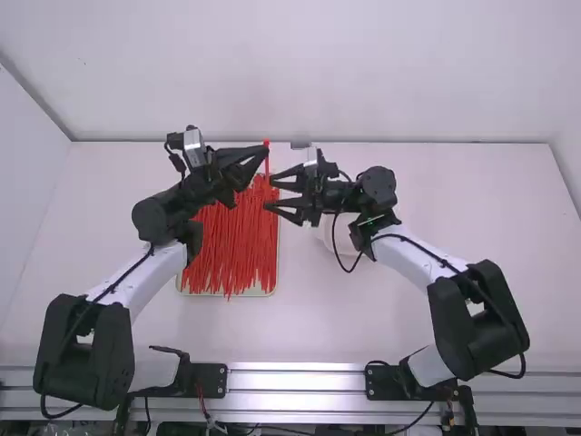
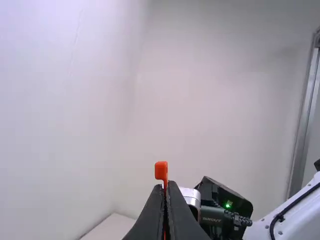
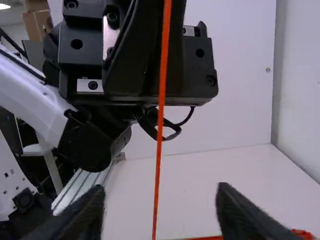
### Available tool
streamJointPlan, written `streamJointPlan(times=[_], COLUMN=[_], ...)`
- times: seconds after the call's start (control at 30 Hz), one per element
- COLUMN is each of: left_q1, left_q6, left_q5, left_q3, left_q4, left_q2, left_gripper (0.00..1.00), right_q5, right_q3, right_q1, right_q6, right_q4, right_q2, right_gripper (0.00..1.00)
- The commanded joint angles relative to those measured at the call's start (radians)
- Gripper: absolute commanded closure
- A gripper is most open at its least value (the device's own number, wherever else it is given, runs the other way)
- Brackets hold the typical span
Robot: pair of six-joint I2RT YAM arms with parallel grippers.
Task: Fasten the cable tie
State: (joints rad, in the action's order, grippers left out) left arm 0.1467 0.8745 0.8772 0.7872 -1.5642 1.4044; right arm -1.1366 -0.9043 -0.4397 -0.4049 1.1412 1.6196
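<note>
My left gripper (image 1: 260, 160) is held above the far end of the pile and is shut on one red cable tie (image 1: 266, 143). In the left wrist view the tie's square head (image 2: 161, 170) sticks out past the closed fingertips of the left gripper (image 2: 165, 186). The strap (image 3: 160, 125) hangs straight down from the left gripper (image 3: 135, 50). My right gripper (image 1: 271, 192) is open just right of the strap and points left at it. In the right wrist view the strap runs between the right gripper's (image 3: 160, 190) spread fingers (image 3: 82, 215) without touching them.
A pile of dozens of red cable ties (image 1: 231, 241) lies on a light board (image 1: 274, 272) left of the table's middle, under both grippers. A small white object (image 1: 323, 238) sits beneath the right arm. Bare white table stretches to the right and front.
</note>
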Motion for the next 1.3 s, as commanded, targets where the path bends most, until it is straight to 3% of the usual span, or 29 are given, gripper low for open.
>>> streamJointPlan(times=[0.0, 0.03, 0.1, 0.13, 0.33, 0.43, 0.57, 0.67, 0.7, 0.97, 1.07, 1.27], left_q1=[0.009, 0.012, 0.009, 0.009, 0.014, 0.016, 0.002, -0.002, -0.002, 0.003, 0.003, 0.003], left_q6=[-0.007, -0.008, -0.007, -0.003, -0.005, -0.032, -0.070, -0.146, -0.154, -0.475, -0.652, -0.850], left_q5=[-0.022, -0.028, -0.029, -0.029, -0.013, 0.031, 0.118, 0.219, 0.230, 0.470, 0.502, 0.493], left_q3=[0.008, 0.008, 0.008, 0.008, 0.008, 0.017, 0.060, 0.137, 0.145, 0.378, 0.474, 0.538], left_q4=[-0.012, -0.011, -0.013, -0.015, 0.019, 0.044, 0.121, 0.247, 0.262, 0.741, 1.020, 1.287], left_q2=[0.002, 0.002, 0.002, 0.002, 0.002, 0.002, 0.002, 0.002, 0.002, 0.002, 0.002, 0.002], left_gripper=[0.99, 0.99, 0.99, 0.99, 0.97, 0.70, 0.62, 0.48, 0.47, 0.30, 0.31, 0.33], right_q5=[0.011, 0.010, 0.011, 0.009, -0.020, -0.053, -0.092, -0.107, -0.110, -0.184, -0.214, -0.226], right_q3=[-0.031, -0.031, -0.031, -0.032, -0.031, -0.031, -0.031, -0.031, -0.032, -0.031, -0.031, -0.031], right_q1=[-0.013, -0.013, -0.011, -0.008, 0.021, 0.042, 0.068, 0.084, 0.086, 0.106, 0.121, 0.130], right_q6=[-0.013, -0.006, -0.007, -0.007, -0.018, -0.018, -0.040, -0.063, -0.063, -0.063, -0.063, -0.063], right_q4=[0.005, 0.005, 0.004, 0.004, 0.004, 0.004, 0.004, 0.004, 0.004, 0.003, 0.003, 0.003], right_q2=[0.010, 0.010, 0.010, 0.010, 0.010, 0.010, 0.010, 0.010, 0.010, 0.010, 0.010, 0.010], right_gripper=[0.60, 0.78, 0.96, 1.00, 1.00, 1.00, 1.00, 1.00, 1.00, 1.00, 1.00, 1.00])
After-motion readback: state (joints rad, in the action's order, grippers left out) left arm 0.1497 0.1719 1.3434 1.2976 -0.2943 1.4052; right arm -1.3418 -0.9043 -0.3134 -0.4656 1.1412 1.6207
